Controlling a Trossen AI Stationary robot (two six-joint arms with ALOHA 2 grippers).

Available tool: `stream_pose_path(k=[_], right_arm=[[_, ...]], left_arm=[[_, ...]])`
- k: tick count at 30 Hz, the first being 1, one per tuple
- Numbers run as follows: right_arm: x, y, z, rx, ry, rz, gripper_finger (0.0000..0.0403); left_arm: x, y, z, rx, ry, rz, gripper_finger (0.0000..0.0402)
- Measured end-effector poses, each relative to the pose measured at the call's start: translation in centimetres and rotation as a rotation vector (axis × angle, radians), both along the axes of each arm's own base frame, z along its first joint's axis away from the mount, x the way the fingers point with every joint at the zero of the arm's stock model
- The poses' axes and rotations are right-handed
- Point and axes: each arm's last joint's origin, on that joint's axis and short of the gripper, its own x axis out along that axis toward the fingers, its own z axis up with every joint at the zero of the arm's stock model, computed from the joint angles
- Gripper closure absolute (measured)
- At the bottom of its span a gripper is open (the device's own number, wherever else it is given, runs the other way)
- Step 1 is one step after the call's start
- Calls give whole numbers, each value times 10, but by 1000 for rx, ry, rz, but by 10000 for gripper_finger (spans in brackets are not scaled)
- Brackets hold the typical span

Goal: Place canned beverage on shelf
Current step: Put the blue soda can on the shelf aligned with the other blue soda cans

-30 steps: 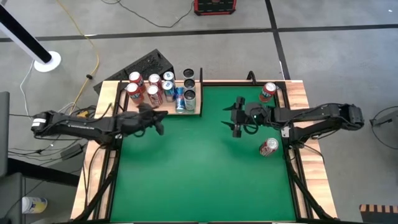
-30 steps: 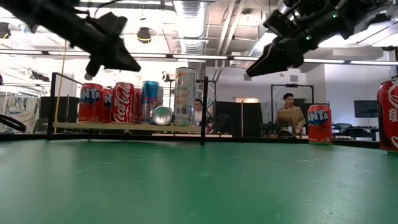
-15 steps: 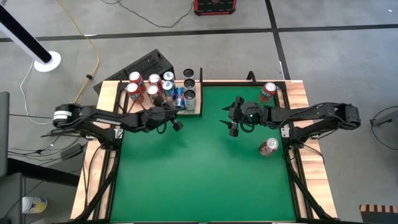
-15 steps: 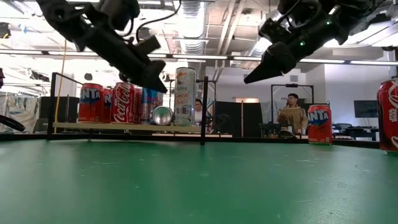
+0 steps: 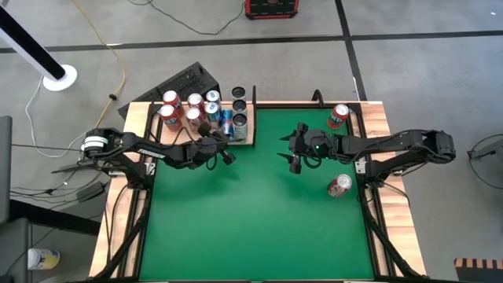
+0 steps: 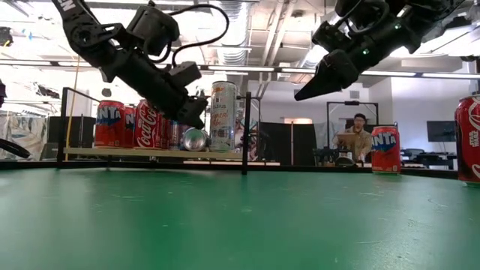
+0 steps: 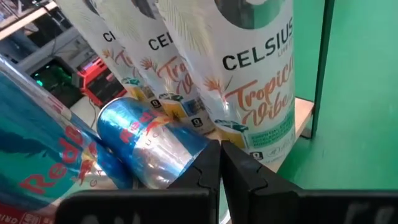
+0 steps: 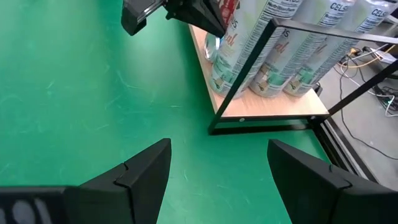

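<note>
Left claw at the shelf's cans

Left claw [image 7: 219,163], pressed together, touches a toppled blue can [image 7: 149,146] on the shelf [image 5: 245,142]; right claw [image 5: 295,154] hovers spread over the worktop [image 5: 251,212].

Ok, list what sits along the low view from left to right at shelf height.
Orange Fanta can → Coca-Cola can → tipped Red Bull can → tall Celsius can → lone Fanta can → big Coca-Cola can.

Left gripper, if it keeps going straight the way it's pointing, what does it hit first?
Most likely the tipped-over Red Bull can lying on the shelf. The shut left gripper points at it, with the upright Celsius can just beside; depth is unclear.
</note>
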Motion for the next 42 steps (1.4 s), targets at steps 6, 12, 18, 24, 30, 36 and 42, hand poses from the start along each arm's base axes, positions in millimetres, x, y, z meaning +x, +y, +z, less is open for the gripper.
stream_pose_path(k=[6, 12, 18, 24, 30, 36, 42], right_arm=[[0, 0, 0, -2, 2, 2, 112], [0, 0, 0, -13, 6, 8, 112], [0, 0, 0, -15, 8, 8, 112], [0, 0, 0, -15, 8, 9, 112], [0, 0, 0, -14, 8, 9, 112], [0, 1, 0, -12, 7, 11, 112], [0, 1, 0, -8, 5, 9, 112]], left_arm=[[1, -1, 7, 23, -20, -4, 401], [5, 7, 15, 65, 21, 21, 401], [-1, 21, 10, 35, 66, 63, 401], [0, 20, 9, 8, 68, 33, 401], [-1, 19, 6, -26, 72, 32, 401], [-1, 12, 2, -90, 78, -18, 401], [-2, -22, -13, -205, 177, -114, 401]])
